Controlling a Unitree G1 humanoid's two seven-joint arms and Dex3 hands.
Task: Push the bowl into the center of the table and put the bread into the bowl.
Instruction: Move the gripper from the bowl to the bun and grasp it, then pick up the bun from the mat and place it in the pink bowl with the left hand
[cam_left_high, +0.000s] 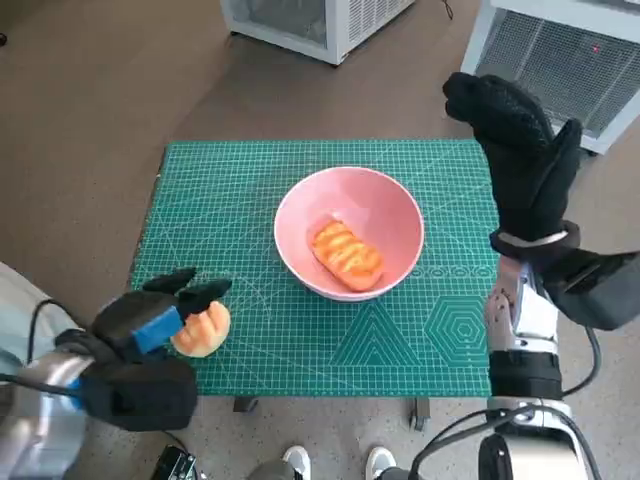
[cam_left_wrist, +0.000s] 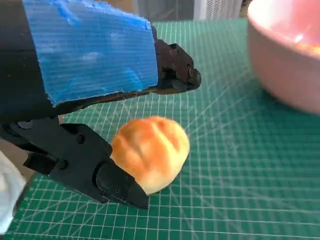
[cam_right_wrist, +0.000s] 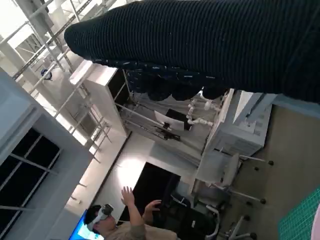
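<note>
Head view: bowl (cam_left_high: 349, 232) sits abt mid-table on the green mat (cam_left_high: 220, 180), so the push looks done. One loaf (cam_left_high: 347, 254) already lies inside it, long axis running diagonally, far-left to near-right. A round bun (cam_left_high: 201, 329) sits at the near-left mat corner, well apart from the bowl. Left hand (cam_left_high: 150, 325) is over/around the bun, fingers (cam_left_high: 205, 292) reaching past its far side, prob to pick it up for the bowl. Right hand (cam_left_high: 520, 150) is raised beyond the table's right edge, fingers straight, holding nothing; likely parked clear of the way.

Left wrist view: bun (cam_left_wrist: 149, 152) rests on the mat betw upper and lower fingers (cam_left_wrist: 80, 160). Lower ones are still above it; upper ones seem just off it, so it's not gripped or lifted. Bun is roundish, no clear long axis; score lines on top. Bowl (cam_left_wrist: 285, 65) wall is nearby.

Right wrist view: glove (cam_right_wrist: 210, 45) only, nothing in it; a person (cam_right_wrist: 125, 222) w/ headset in the background.
</note>
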